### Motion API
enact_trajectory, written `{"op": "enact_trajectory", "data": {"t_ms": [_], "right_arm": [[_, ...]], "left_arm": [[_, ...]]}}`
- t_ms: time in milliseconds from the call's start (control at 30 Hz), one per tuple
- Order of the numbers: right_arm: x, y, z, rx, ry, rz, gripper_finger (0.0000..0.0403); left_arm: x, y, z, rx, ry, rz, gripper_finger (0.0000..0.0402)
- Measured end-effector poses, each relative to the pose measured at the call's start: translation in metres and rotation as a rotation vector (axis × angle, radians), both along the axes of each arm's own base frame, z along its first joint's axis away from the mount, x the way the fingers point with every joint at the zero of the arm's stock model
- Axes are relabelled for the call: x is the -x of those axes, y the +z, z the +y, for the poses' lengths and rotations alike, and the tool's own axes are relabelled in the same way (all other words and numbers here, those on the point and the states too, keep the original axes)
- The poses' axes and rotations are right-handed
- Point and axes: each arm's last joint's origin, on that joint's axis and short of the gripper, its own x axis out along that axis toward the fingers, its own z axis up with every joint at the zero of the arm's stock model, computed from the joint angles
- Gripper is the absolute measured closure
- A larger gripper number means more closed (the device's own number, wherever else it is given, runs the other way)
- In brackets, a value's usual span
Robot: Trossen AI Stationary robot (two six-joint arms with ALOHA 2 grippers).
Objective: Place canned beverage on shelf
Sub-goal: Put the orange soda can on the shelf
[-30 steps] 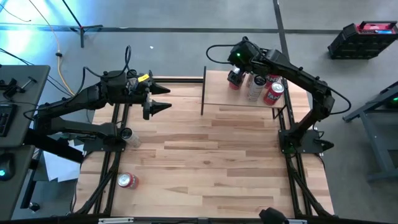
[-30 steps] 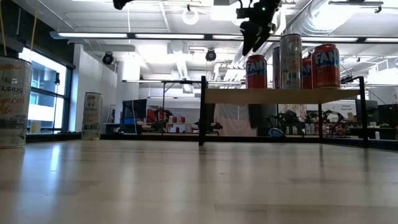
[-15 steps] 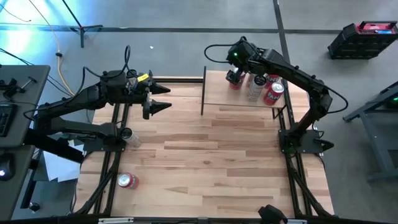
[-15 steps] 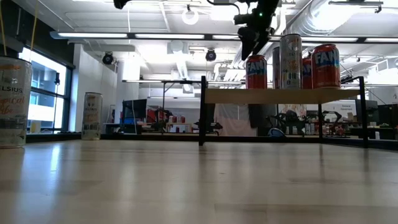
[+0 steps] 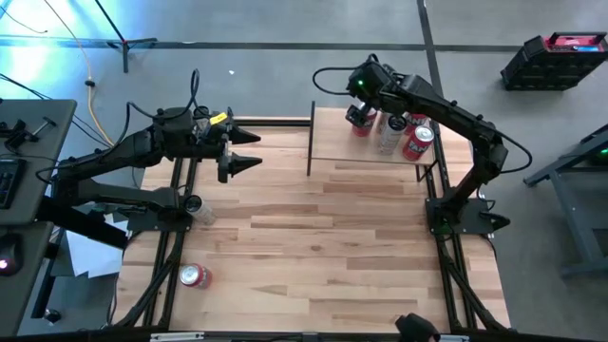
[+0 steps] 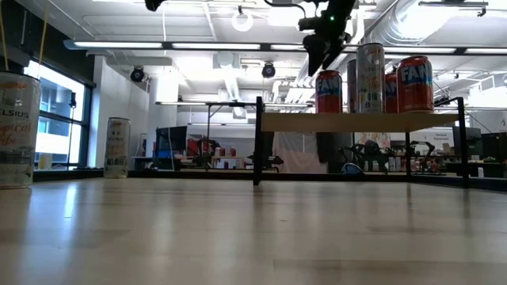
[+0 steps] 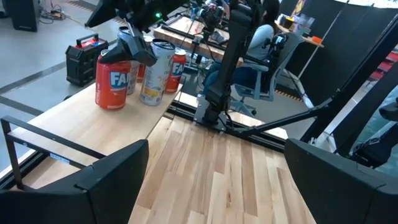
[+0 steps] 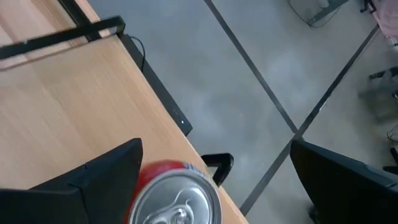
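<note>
At the table's 1 o'clock corner in the high view stands the shelf [image 5: 356,152], a pale board on thin black uprights, with its cans bunched at its far right end. The right gripper [image 5: 354,116] hangs just above the leftmost of them, a red can [image 5: 359,126], with its fingers spread wide and not touching it; in the right wrist view the can's silver top [image 8: 177,202] sits between the two dark fingers [image 8: 93,180], close to the shelf's edge. In the low view the gripper [image 6: 317,49] is above the red can [image 6: 327,91], which stands upright on the board [image 6: 356,121]. Just to the 3 o'clock side of it stand a tall pale can [image 6: 370,77] and another red can [image 6: 414,83], also upright, with one more red can partly hidden behind them. The left gripper [image 5: 249,150] waits over the table's 10 o'clock area, well apart from the shelf, its fingers spread and empty. Three cans remain on the tabletop [image 5: 323,247] along its 9 o'clock edge: a pale can [image 5: 199,208] near the middle of that edge, another pale can farther back and a red can [image 5: 195,276] toward 7 o'clock.
</note>
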Motion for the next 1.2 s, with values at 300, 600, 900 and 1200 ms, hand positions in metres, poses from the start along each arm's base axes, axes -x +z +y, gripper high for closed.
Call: {"op": "enact_trajectory", "data": {"t_ms": [300,600,900,1200], "right_arm": [[0.008,0.05,0.041,0.05,0.19,-0.125,0.0031],[0.037,0.054,0.061,-0.023,0.187,0.033,0.004],[0.033,0.035,0.047,-0.106,0.18,0.173,0.004],[0.014,0.017,0.034,-0.067,0.173,0.298,0.004]], "left_arm": [[0.0,0.0,0.0,0.05,0.015,-0.004,0.0037],[0.0,0.0,0.0,0.068,0.025,-0.004,0.0037],[0.0,-0.001,0.0,0.086,0.029,0.0,0.0037],[0.0,-0.001,0.0,0.076,0.027,0.0,0.0037]]}}
